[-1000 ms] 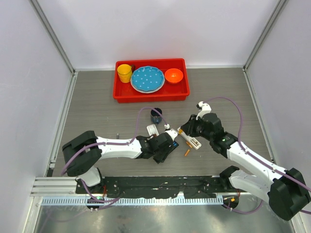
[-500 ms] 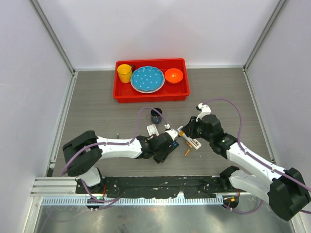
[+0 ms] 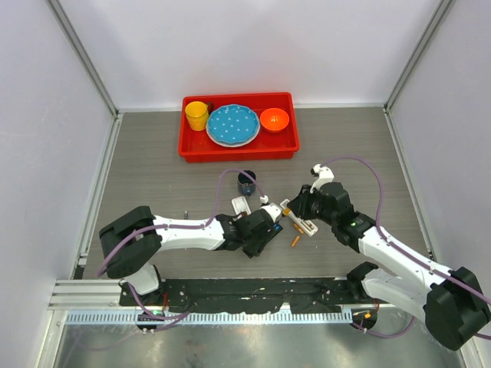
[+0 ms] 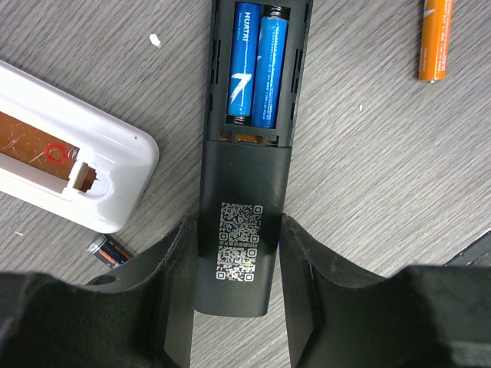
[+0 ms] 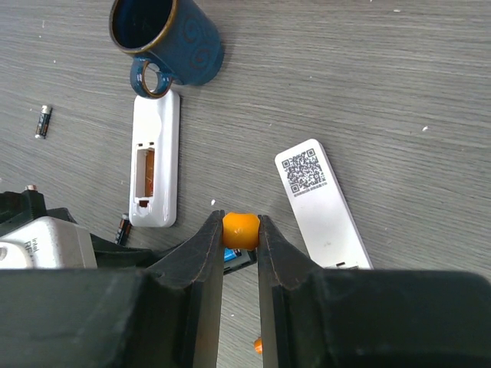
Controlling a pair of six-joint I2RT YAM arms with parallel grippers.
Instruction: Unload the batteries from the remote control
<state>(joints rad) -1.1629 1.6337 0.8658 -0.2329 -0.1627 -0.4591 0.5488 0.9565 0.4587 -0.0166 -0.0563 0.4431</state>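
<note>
Only an orange tip [image 5: 241, 228] shows (fingers [image 5: 204, 257] hide rest).

table [image 4: 383, 192]: matt wood grain
black remote [image 4: 244, 230]: matt plastic
batteries [image 4: 257, 65]: shiny blue wrap
screwdriver handle [image 5: 241, 228]: glossy plastic
my left fingers [image 4: 173, 299]: matt plastic too

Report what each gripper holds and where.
Left gripper clamps the black remote by its sides at the QR-code end. Right gripper pinches an orange handle, seen end-on.
</note>
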